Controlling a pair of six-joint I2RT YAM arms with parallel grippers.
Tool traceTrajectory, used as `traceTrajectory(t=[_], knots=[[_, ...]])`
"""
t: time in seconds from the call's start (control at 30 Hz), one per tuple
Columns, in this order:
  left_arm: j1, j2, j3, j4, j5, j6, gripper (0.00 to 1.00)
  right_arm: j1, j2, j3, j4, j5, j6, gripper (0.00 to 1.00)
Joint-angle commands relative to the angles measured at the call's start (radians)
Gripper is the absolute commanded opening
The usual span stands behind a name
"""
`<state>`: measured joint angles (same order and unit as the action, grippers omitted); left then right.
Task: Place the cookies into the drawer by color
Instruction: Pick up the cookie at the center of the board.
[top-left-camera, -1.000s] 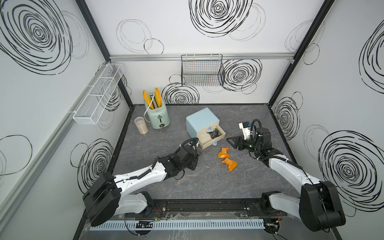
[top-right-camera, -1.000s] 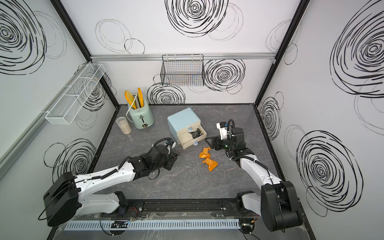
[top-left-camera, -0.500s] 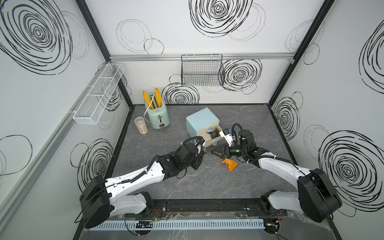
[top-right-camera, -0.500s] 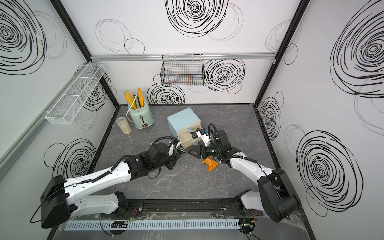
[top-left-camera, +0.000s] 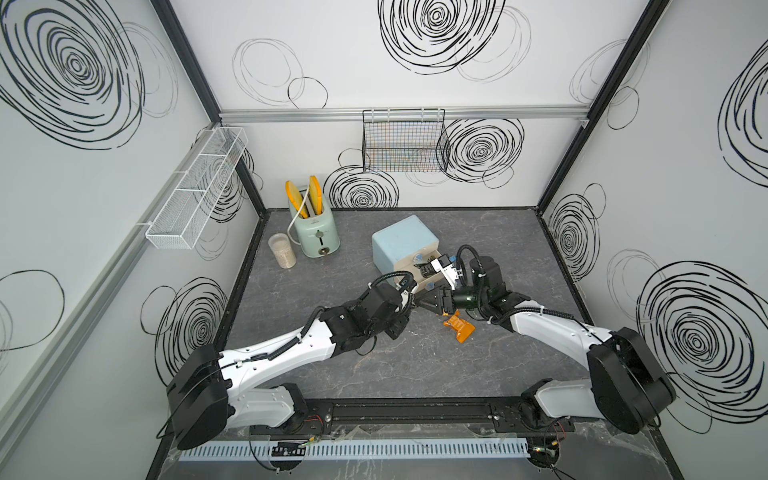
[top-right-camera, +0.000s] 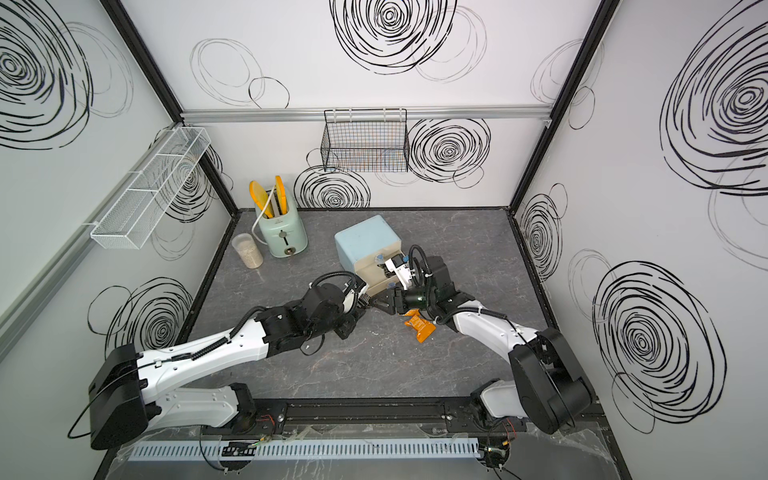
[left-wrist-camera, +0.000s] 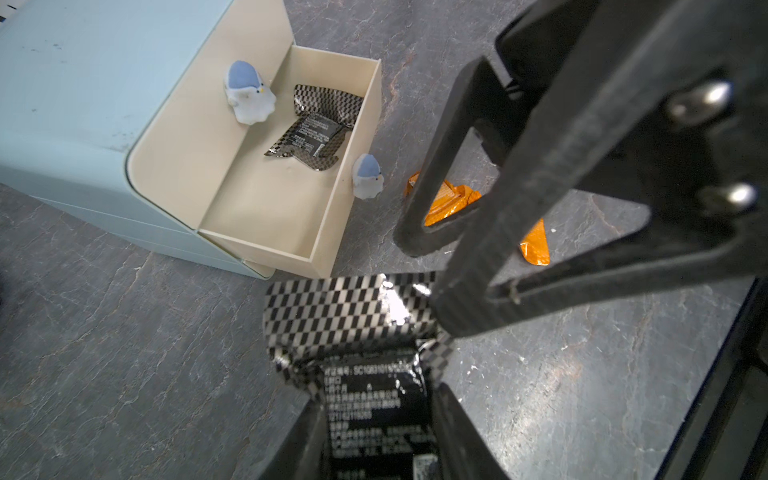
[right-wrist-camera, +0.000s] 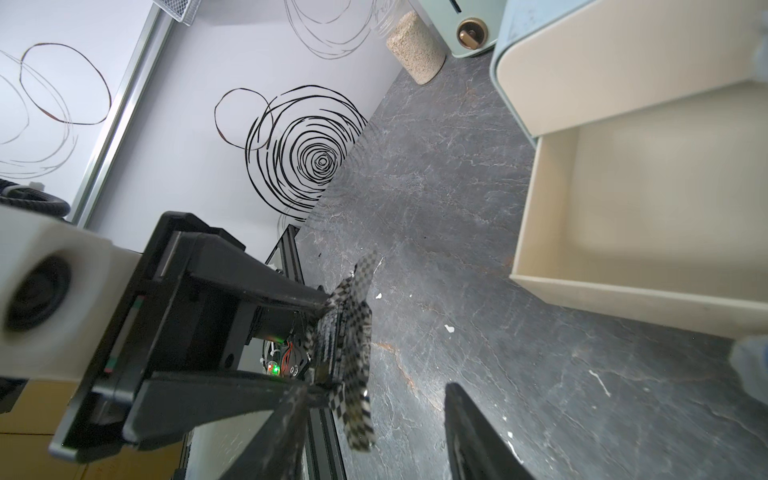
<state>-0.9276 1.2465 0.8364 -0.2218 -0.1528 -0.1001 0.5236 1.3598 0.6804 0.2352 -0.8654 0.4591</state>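
My left gripper (left-wrist-camera: 376, 411) is shut on a black checkered cookie (left-wrist-camera: 353, 316), held above the floor in front of the drawer (left-wrist-camera: 83, 83). My right gripper (right-wrist-camera: 376, 395) faces it, open. Its fingers (left-wrist-camera: 453, 307) straddle the packet's free end (right-wrist-camera: 353, 332), and one touches a corner. In both top views the two grippers (top-left-camera: 415, 301) (top-right-camera: 380, 303) meet tip to tip by the drawer chest (top-left-camera: 403, 245). The chest's middle drawer is pulled out with another black cookie (left-wrist-camera: 316, 129) inside. Orange cookies (top-left-camera: 459, 326) (left-wrist-camera: 449, 203) lie on the floor under my right wrist.
A mint toaster (top-left-camera: 314, 232) with two yellow slices and a jar (top-left-camera: 282, 250) stand at the back left. A black wire basket (top-left-camera: 405, 141) hangs on the back wall. A white mesh shelf (top-left-camera: 195, 191) is on the left wall.
My right arm swung left from beside the drawer to the left gripper, and its jaws narrowed a little. My left gripper carried the black cookie toward the drawer front.
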Motion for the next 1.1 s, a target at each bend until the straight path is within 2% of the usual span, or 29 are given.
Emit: traceTrajectory(t=[0.0,0.13,0.3,0.37,0.43,0.53,0.67,0.9,1.07], knots=[[-0.005,-0.012,0.015,0.042,0.033,0.021,0.23,0.01,0.016,0.033,0.03,-0.028,0.01,0.53],[-0.007,-0.009,0.01,0.052,0.048,0.021,0.24,0.025,0.033,0.041,0.031,-0.038,0.007,0.44],[-0.007,0.001,0.011,0.065,0.062,0.019,0.26,0.03,0.056,0.051,0.026,-0.047,0.003,0.21],[-0.006,0.002,0.012,0.067,0.055,0.016,0.35,0.031,0.052,0.051,0.027,-0.045,0.004,0.11],[-0.002,-0.003,0.011,0.066,0.042,0.008,0.51,0.03,0.041,0.053,0.019,-0.03,0.002,0.01],[0.007,-0.029,0.003,0.065,0.03,-0.012,0.71,0.028,0.019,0.058,0.003,-0.005,-0.006,0.0],[0.038,-0.093,-0.016,0.07,0.017,-0.044,0.86,0.012,-0.013,0.067,-0.01,0.035,-0.01,0.0],[0.17,-0.241,-0.074,0.09,0.037,-0.134,0.88,-0.055,-0.059,0.083,0.009,0.074,0.005,0.0],[0.288,-0.312,-0.103,0.08,0.096,-0.178,0.86,-0.091,-0.076,0.098,0.021,0.161,0.015,0.0]])
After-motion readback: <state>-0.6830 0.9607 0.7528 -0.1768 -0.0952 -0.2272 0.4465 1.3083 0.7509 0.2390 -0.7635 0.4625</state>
